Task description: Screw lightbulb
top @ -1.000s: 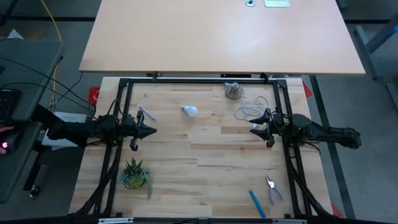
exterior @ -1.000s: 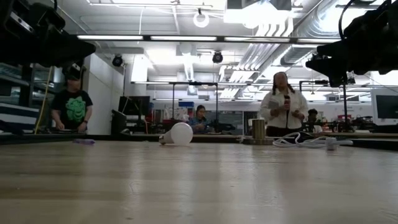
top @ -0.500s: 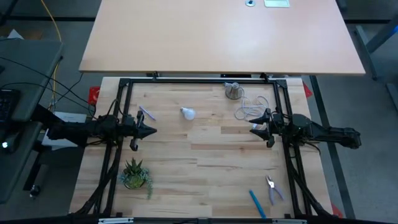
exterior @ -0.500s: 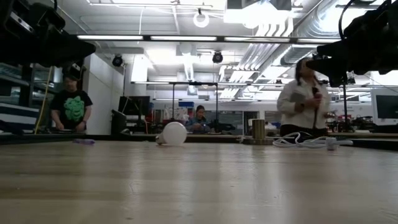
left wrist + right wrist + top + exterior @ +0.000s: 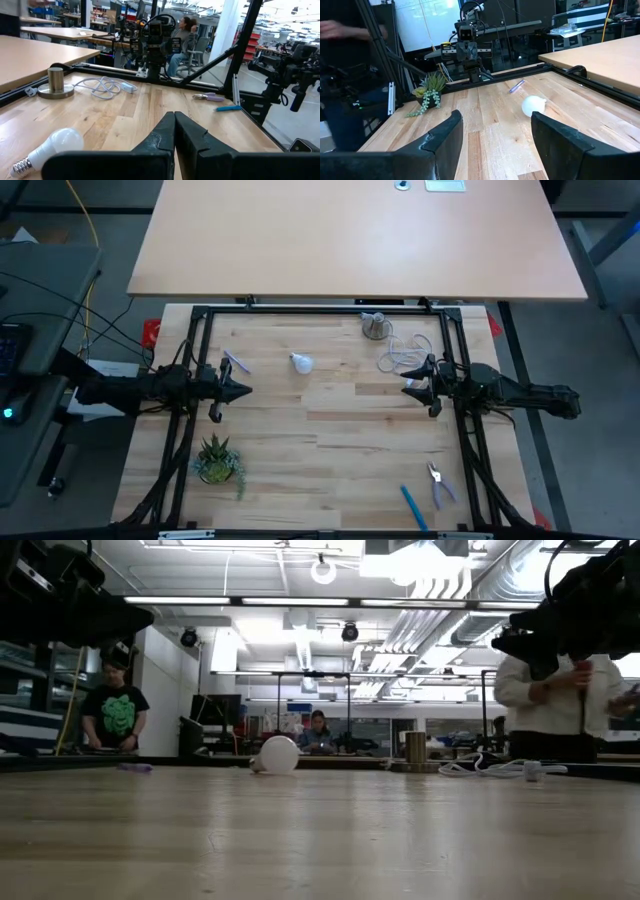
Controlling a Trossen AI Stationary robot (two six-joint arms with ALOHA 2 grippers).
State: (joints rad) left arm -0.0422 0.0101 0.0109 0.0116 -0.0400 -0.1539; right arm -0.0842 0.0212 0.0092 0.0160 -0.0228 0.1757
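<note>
The white lightbulb (image 5: 301,362) lies on its side on the wooden table, left of centre toward the far edge. It also shows in the low view (image 5: 278,754), the left wrist view (image 5: 50,147) and the right wrist view (image 5: 534,105). The grey socket (image 5: 375,327) stands on its round base at the far edge, its white cord (image 5: 398,358) coiled beside it. My left gripper (image 5: 245,390) hovers shut at the table's left, its fingers together in its wrist view (image 5: 174,116). My right gripper (image 5: 405,387) hovers open and empty at the right (image 5: 495,116).
A small potted plant (image 5: 217,460) stands near the front left. A purple pen (image 5: 236,362) lies near the left gripper. Pliers (image 5: 437,483) and a blue pen (image 5: 413,507) lie at the front right. People (image 5: 555,700) move in the room beyond the table.
The lightbulb has rolled a little toward the table's left edge, turned about, and come to rest. A person behind the table has walked toward the right. Both arms have kept still.
</note>
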